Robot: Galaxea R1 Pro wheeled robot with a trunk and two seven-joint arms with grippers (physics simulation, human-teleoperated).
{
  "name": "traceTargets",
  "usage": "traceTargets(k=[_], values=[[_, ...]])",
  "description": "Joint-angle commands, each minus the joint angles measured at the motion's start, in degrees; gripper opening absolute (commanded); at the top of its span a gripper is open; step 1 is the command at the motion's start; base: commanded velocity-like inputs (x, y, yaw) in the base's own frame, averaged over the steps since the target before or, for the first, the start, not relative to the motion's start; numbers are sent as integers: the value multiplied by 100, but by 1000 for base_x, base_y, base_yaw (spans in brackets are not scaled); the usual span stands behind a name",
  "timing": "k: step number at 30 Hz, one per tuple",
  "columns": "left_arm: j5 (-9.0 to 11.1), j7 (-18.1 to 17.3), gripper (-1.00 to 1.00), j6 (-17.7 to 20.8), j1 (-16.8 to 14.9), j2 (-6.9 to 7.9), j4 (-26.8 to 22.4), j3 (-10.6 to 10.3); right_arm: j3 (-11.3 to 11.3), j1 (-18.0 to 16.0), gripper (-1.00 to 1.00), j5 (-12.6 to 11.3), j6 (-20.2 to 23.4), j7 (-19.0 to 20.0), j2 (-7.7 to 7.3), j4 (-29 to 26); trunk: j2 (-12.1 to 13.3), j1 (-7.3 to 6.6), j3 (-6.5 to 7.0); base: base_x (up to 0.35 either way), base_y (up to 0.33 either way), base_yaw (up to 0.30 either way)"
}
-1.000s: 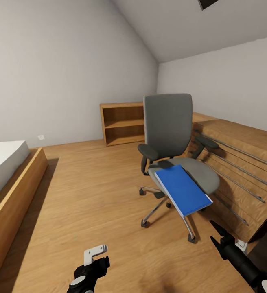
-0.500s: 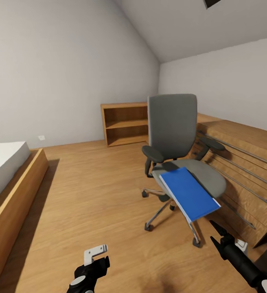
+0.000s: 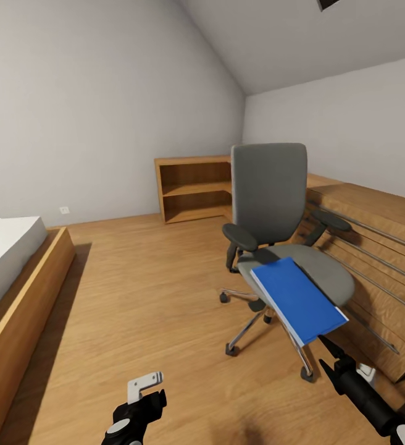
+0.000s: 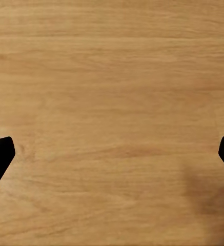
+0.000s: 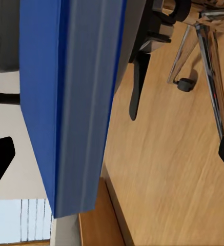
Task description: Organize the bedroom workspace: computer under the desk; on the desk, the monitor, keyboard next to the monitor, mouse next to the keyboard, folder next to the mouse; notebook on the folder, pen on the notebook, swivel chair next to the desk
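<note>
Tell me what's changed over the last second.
The whole view has slid sideways and a little closer, so the camera moved, not the furniture. The blue folder lies on the chair seat as before. Both hands, left and right, hang open and empty, nothing grabbed.

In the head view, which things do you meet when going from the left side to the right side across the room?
Bed → low wooden shelf → swivel chair with the folder on its seat → wooden cabinet.
</note>
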Motion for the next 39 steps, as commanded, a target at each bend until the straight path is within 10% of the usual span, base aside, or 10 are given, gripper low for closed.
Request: traceTargets(k=[1,39], values=[[24,41,100,19,-6,4,-6,-13,-11,-4,100,-28,42,2,1,1,-2,-1,-5,11,13,0],[27,41,100,19,-6,15,18,-12,-12,-2,100,-28,42,2,-8,10,4,-14,105,58,38,0]])
